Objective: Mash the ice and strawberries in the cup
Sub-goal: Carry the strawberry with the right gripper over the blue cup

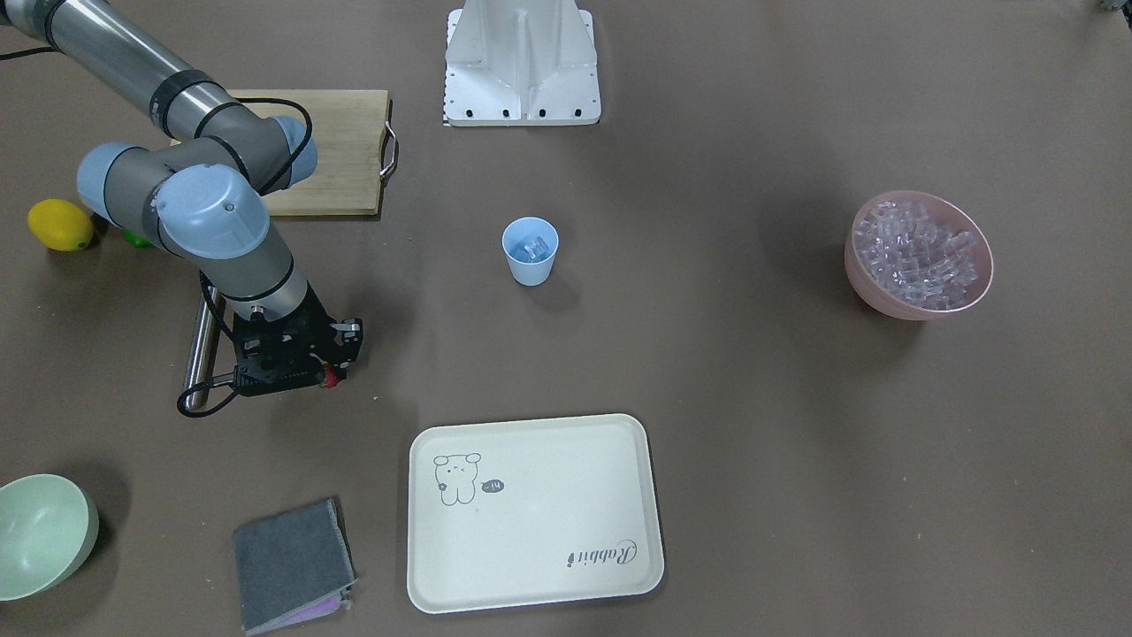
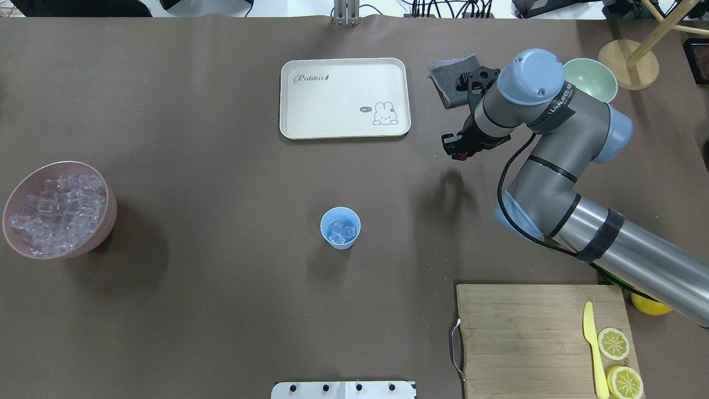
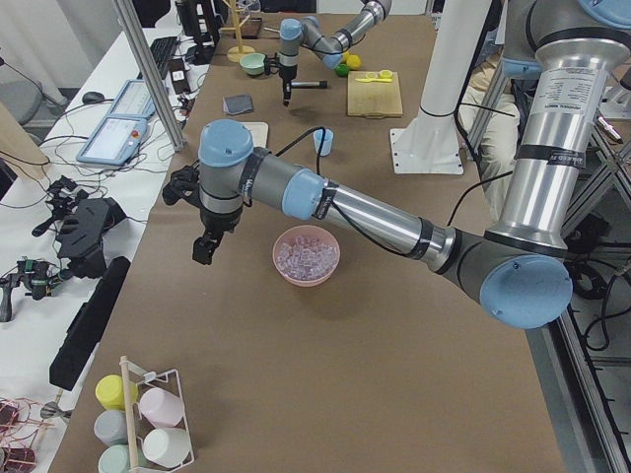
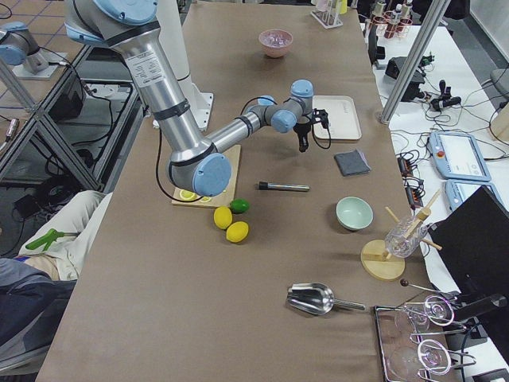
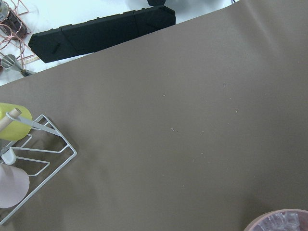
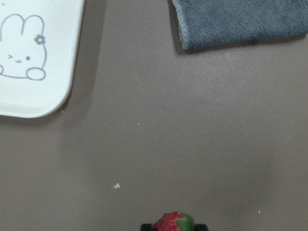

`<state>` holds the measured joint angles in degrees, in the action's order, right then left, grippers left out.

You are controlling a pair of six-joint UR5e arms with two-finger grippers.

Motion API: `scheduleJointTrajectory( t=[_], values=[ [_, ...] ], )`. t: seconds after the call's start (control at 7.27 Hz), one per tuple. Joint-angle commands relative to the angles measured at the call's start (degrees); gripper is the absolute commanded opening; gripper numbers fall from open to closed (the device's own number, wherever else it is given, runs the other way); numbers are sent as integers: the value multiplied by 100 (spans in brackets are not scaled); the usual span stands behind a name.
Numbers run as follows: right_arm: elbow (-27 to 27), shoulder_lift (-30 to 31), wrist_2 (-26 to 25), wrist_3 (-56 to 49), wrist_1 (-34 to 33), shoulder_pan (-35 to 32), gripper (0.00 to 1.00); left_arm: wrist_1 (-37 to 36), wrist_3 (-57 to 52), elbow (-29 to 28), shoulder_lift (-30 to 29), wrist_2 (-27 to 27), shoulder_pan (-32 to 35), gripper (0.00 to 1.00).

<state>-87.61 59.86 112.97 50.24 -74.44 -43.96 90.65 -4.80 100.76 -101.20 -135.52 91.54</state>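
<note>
1. Overhead exterior view: the right gripper [image 2: 458,153] hangs above the bench [image 2: 221,166], with the tray [image 2: 343,124] to one side of it and the grey cloth [image 2: 450,83] just beyond it on the other.
2. Right wrist view: the strawberry [image 6: 173,223] sits pinched at the fingertips, red flesh and green top showing at the bottom edge. The jaws are closed on it.
3. The cup [image 2: 340,227] stands upright, well apart from this gripper, back toward the robot's base and to the robot's left. Ice [image 2: 339,233] already lies inside it.
4. The left gripper [image 3: 205,246] shows only in the side view, above the bench near the pink bowl [image 3: 281,266] of ice. Whether it is open or closed cannot be told.
5. Judgement: the step in hand is carrying the strawberry to the cup; mashing is not yet begun.
6. Recommended execution:
   - Keep the grip firm without crushing the fruit.
   - Travel high enough to clear the rim.
   - Centre squarely over the mouth.
   - Lower until the fruit is just above the ice, then release.
7. Risk noted: the cup looks light and narrow, so a sideways brush from a finger could tip it and spill the ice.
</note>
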Motion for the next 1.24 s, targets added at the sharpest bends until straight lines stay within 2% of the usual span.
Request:
scheduleJointTrajectory(
  t=[0.0, 0.28, 0.41, 0.69, 1.1],
  values=[
    [-456, -141, -195, 21, -1, 158, 0, 84, 41, -30, -153, -36, -153, 98],
    [-695, -543, -214, 74, -27, 377, 0, 84, 32, -13, -94, -45, -154, 98],
    [-757, -720, -414, 91, -27, 501, 0, 75, 58, -21, -102, -45, -154, 98],
    [-1055, -730, -565, 100, -18, 755, 0, 67, 67, -39, -93, -45, -154, 98],
    [-1074, -765, -1266, 92, -9, 1423, 0, 58, 67, -48, 56, -352, -75, 98]
  ],
)
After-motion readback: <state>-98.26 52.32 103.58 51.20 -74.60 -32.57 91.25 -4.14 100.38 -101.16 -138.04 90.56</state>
